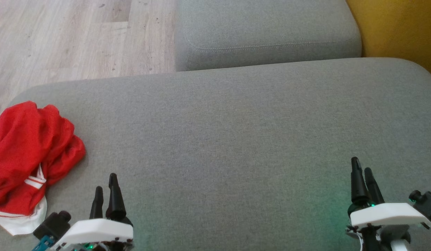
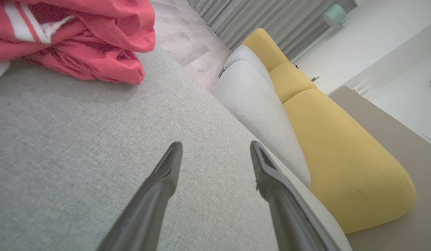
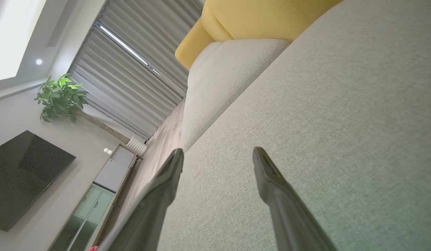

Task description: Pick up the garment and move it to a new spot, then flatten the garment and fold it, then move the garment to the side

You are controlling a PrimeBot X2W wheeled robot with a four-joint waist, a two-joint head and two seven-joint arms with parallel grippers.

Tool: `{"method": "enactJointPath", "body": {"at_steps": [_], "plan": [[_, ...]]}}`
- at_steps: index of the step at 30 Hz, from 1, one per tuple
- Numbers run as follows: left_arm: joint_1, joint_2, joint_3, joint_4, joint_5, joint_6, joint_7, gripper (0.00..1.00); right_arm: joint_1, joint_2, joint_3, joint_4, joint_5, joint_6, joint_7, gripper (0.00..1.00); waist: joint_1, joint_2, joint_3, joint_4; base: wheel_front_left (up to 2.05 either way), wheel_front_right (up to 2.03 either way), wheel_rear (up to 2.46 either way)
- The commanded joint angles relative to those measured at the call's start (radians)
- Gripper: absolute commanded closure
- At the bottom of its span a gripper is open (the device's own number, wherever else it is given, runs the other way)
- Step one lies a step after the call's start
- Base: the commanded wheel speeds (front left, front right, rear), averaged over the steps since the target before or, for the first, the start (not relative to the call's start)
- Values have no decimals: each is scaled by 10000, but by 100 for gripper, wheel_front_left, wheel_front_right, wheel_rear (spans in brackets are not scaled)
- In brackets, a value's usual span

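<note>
A crumpled red garment (image 1: 30, 146) with white stripes and a white hem lies bunched at the left end of the grey sofa seat (image 1: 236, 139). In the left wrist view the garment (image 2: 82, 38) fills the upper left corner. My left gripper (image 1: 105, 183) hovers open over the seat at the lower left, just right of the garment and apart from it, nothing between its fingers (image 2: 166, 170). My right gripper (image 1: 362, 165) stands open over bare cushion at the lower right, far from the garment, with its fingers (image 3: 267, 174) empty.
A second grey cushion (image 1: 267, 31) sits beyond the seat, with a yellow sofa section (image 1: 400, 28) at the upper right. Pale wooden floor (image 1: 72, 38) lies past the seat's left and far edges. A television (image 3: 23, 177), a plant (image 3: 60, 97) and curtains (image 3: 131, 66) stand across the room.
</note>
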Motion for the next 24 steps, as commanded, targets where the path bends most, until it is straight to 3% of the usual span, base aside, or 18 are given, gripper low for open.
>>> {"method": "enactJointPath", "body": {"at_steps": [1,24], "plan": [[-445,47,27,-396,381,62,-171,0,-309,-47,196,-420,-388,38,-168,0,0,0,-11,0,0,0,0],[-359,60,-463,-636,3024,406,-823,0,-93,-59,732,-789,-3263,52,-815,0,0,0,-309,95,0,0,0]]}}
